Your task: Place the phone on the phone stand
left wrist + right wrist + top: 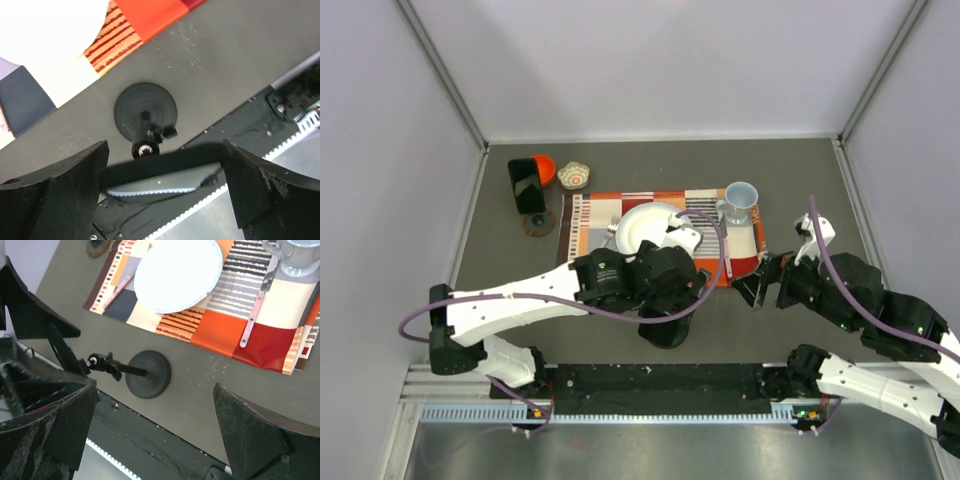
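One phone [165,174] clamped in left gripper [165,162]; right gripper [154,395] spread.

Black phone [162,172] and phone stand [530,200], apart.
Phone clamped in left gripper [165,160]; stand's dark tilted plate sits on round brown base.

Striped placemat [215,332] in orange, red, cream and navy patches; white plate [177,272]; black post [148,374]; black phone [160,172]; dark grey table [200,390].
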Motion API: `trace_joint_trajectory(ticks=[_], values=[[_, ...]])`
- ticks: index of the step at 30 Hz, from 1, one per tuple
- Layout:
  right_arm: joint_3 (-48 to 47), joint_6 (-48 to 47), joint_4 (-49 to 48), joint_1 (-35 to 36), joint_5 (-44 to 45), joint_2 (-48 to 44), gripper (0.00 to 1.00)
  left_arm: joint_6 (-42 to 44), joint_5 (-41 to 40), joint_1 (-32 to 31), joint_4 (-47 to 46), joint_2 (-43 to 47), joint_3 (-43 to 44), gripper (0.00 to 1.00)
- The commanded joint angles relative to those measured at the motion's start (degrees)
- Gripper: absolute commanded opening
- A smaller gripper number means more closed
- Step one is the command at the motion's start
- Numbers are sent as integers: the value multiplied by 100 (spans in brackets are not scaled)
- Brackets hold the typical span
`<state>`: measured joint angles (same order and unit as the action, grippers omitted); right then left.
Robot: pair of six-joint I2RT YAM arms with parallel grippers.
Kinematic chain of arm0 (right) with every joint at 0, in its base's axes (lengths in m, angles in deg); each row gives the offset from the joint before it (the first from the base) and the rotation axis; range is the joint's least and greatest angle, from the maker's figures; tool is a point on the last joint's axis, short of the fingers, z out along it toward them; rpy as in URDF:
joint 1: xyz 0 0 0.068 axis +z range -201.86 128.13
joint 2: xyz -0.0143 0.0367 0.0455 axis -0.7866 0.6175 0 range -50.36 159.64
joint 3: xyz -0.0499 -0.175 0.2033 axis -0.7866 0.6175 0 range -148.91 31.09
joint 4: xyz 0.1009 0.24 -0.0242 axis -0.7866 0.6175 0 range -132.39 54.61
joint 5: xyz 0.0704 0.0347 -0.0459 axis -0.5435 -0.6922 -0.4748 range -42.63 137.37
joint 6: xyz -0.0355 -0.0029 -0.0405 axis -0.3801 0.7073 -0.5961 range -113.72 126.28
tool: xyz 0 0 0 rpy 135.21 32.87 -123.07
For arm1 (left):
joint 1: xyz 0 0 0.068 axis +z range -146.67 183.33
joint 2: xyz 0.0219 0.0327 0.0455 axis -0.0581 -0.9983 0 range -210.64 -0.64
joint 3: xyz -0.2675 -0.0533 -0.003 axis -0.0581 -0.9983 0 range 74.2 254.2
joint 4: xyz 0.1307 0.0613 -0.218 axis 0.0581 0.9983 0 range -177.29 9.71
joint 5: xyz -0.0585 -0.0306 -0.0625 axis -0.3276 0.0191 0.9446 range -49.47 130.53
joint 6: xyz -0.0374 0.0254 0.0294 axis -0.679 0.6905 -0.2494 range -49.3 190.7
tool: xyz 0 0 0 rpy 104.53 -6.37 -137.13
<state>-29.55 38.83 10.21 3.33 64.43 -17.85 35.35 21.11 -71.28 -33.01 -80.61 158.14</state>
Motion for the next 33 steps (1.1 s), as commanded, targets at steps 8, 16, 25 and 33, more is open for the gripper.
trace_joint_trajectory(ticks=[8,16,25,33], values=[[518,-302,-171,-53,-141,-474,99,-868,-1371,-150,486,-634,474,49],[1282,57,-714,-53,-326,-825,99,-850,-1670,-150,636,-126,220,0],[2355,242,-1629,-44,-783,-1580,98,-350,-1548,945,1453,638,263,0],[2654,-170,-2025,-53,-932,-1951,99,589,-958,2871,1383,1404,-54,0]])
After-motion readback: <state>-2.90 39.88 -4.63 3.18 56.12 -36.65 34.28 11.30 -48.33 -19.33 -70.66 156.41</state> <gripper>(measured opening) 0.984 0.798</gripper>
